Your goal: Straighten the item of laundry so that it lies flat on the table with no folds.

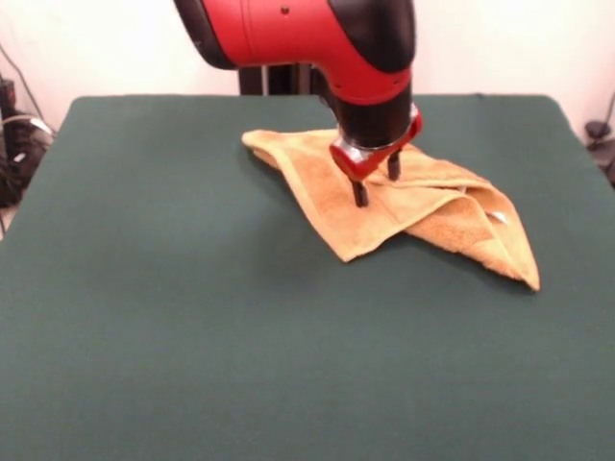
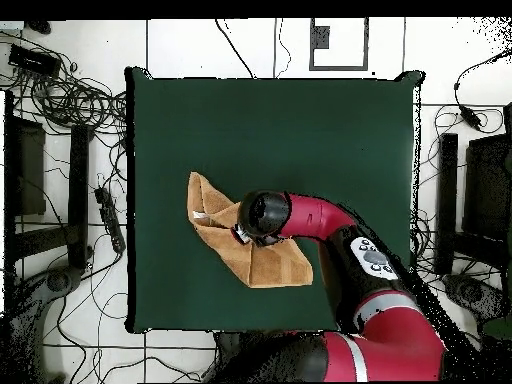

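Note:
The orange-tan towel [image 1: 432, 213] lies crumpled on the far middle of the green table [image 1: 144, 307], folded over itself, with one corner pointing to the front right. A small white tag [image 1: 496, 217] shows near that corner. My gripper [image 1: 376, 182] points down over the towel's middle, its two black fingers apart, and the tips are at or just above the cloth. In the overhead view the towel [image 2: 222, 245] lies left of centre on the table [image 2: 300, 120]. There the arm's head covers part of the towel and partly hides the gripper.
The red and black arm [image 2: 330, 225] reaches across the table from the robot's base at the bottom middle of the overhead view. Cables and black stands lie on the floor around the table.

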You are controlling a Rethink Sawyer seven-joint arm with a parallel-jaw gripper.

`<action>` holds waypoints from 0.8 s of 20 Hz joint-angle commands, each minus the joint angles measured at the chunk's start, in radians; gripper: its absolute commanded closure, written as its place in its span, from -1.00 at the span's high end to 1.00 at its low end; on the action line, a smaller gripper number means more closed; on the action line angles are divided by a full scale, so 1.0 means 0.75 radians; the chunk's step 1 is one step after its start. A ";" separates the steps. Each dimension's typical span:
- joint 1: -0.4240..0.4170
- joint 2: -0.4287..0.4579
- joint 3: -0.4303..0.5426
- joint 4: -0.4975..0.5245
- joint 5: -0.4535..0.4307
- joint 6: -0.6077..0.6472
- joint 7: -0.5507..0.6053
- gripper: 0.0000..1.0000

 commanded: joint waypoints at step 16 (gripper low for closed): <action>-0.142 -0.119 0.166 0.256 -0.099 -0.445 0.160 1.00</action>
